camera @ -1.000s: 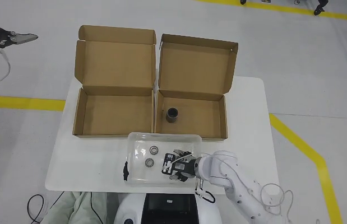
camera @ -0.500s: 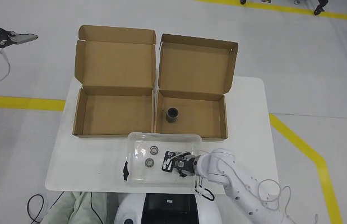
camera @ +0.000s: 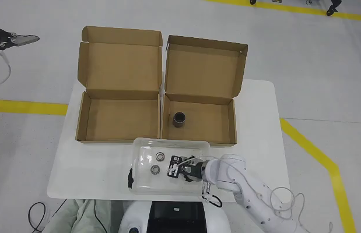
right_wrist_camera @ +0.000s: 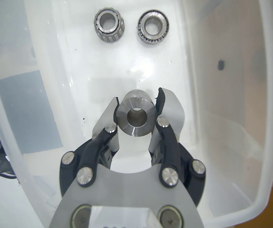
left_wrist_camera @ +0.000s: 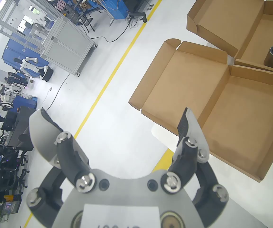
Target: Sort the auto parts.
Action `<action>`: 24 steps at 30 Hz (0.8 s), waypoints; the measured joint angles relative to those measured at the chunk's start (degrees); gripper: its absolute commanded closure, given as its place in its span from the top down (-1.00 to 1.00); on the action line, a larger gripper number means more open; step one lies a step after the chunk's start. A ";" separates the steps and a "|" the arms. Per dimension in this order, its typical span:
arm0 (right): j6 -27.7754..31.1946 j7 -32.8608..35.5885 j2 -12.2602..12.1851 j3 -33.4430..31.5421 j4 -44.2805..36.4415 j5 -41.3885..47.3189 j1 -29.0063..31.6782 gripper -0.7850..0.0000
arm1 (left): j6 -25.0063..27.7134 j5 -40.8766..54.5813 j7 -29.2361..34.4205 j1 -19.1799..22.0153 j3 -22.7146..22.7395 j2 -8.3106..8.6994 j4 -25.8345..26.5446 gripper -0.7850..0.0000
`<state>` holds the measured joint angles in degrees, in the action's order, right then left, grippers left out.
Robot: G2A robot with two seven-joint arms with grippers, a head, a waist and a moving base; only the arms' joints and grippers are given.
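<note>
Right gripper (right_wrist_camera: 137, 105) is down inside the clear plastic bin (right_wrist_camera: 272, 96), and its 2 fingers are clenched on a steel sleeve (right_wrist_camera: 136, 119), one pad on each side of the barrel with the bore facing the wrist. Whether the sleeve is clear of the bin floor, I cannot tell. Deeper in the bin, 2 roller bearings (right_wrist_camera: 109, 28) (right_wrist_camera: 153, 30) sit side by side, well apart from the grasp.

This looks like the pick-up, and the grip looks centred, so the lift should go straight up, high enough to clear the bin wall before any sideways travel. The sleeve is smooth and round and could slip, so firm pressure and a slow carry are wise. The right box (camera: 197, 125) already holds a dark cylinder (camera: 179, 119), the likelier home. The left box (camera: 119, 119) holds nothing. Left gripper (left_wrist_camera: 113, 119) hangs with its fingers spread wide, off the table's edge beside that left box.
</note>
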<state>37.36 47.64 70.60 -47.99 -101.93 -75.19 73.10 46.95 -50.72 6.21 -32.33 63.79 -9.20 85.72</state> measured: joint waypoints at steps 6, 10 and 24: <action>1.03 -5.76 -0.65 -1.72 -1.96 -0.19 1.07 -1.00 | 0.00 0.00 0.00 0.00 0.00 0.00 0.00 1.00; 2.00 -10.75 -0.94 -2.74 -2.72 0.68 1.48 -1.00 | 0.00 0.00 0.00 0.00 0.00 0.00 0.00 1.00; 4.44 -36.43 -2.04 -9.49 -3.32 6.35 4.49 -1.00 | 0.00 0.00 0.00 0.00 0.00 0.00 0.00 1.00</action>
<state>41.81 11.21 68.55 -57.48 -105.25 -68.84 77.59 46.95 -50.72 6.21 -32.33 63.79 -9.20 85.72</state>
